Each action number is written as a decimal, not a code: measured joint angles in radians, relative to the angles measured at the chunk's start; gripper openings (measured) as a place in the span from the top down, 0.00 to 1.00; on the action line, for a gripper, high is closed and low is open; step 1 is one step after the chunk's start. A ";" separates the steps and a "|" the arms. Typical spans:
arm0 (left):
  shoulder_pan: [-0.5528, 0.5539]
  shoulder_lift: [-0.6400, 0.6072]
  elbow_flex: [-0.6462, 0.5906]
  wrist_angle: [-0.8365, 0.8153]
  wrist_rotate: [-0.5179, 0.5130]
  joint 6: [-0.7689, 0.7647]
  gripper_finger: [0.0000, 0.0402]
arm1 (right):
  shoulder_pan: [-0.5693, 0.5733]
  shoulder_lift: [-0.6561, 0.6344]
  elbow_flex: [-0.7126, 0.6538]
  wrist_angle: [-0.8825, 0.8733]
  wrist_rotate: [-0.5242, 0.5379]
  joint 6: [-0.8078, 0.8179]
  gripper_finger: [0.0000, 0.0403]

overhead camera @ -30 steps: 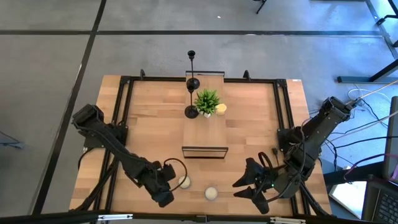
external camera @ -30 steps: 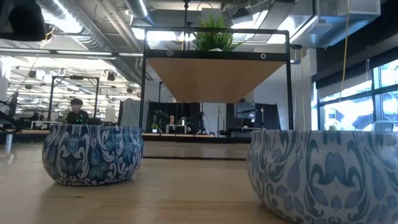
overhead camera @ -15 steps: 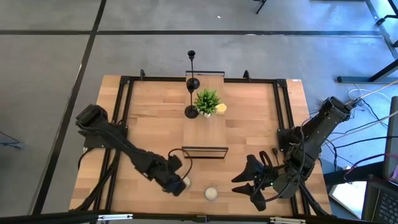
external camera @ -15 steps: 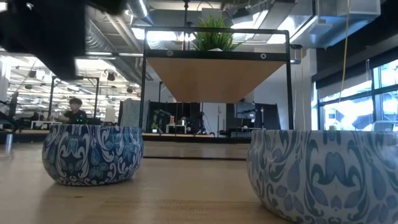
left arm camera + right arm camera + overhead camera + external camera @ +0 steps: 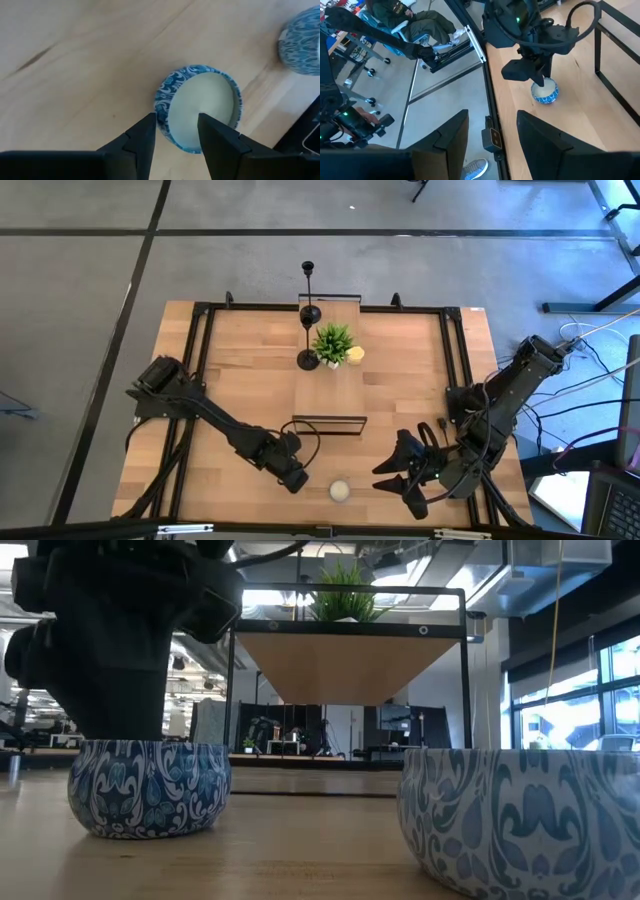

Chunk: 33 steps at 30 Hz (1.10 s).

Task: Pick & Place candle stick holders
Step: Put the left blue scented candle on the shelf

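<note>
Visibly two candle stick holders (image 5: 308, 315), two candles (image 5: 340, 491).

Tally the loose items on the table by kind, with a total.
Candle stick holders: 2
Blue patterned candle tins: 2
Yellow candle: 1
Potted plant: 1
Total: 6
</note>
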 joint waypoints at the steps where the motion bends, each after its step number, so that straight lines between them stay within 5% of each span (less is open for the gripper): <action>1: 0.000 0.000 0.000 0.000 -0.001 0.007 0.65 | 0.000 0.000 0.000 0.001 0.000 0.000 0.57; 6: 0.002 -0.002 0.000 0.001 -0.009 0.032 0.70 | 0.000 0.000 0.000 0.007 0.000 -0.001 0.57; 17: 0.002 -0.002 0.000 -0.042 -0.008 0.048 0.98 | 0.000 0.000 0.000 0.028 -0.008 -0.006 0.57; 33: -0.017 -0.034 0.050 -0.044 -0.053 0.040 0.99 | 0.003 0.000 0.000 0.032 -0.011 -0.007 0.57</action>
